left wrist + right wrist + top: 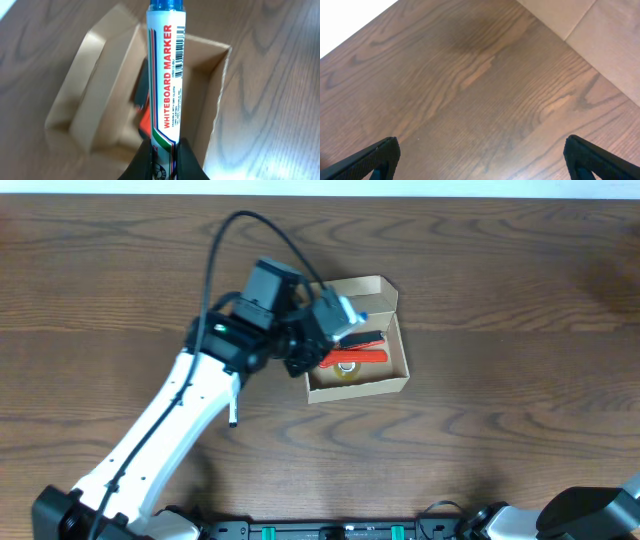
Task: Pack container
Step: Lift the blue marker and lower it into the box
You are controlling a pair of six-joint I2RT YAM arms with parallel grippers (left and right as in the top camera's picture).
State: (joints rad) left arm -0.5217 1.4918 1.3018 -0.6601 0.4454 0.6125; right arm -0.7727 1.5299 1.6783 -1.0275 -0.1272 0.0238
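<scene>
Container: a small tan cardboard box (pixel 357 389) with its flap lid open stands near the middle of the brown wood-grain table (pixel 510 290), under the left arm.
Overhead only: the box's contents show as a red box cutter, a black and red stapler and a yellow tape roll (pixel 347 371), lying close together.
Left wrist only: the printing "WHITEBOARD MARKER" in red runs along the smooth white barrel of a blue-capped marker (pixel 167 75). Below it are the matt, plain walls of the box (pixel 204 95).
Left gripper (pixel 167 161): its black fingers (pixel 190 162) are closed on the marker's lower end, and the marker hangs over the open box.
Right wrist only: bare wood grain, with a paler floor at the upper right corner.
Right gripper (pixel 482 156): the black fingertips (pixel 375 157) are spread wide and hold nothing, above the table well away from the box.
</scene>
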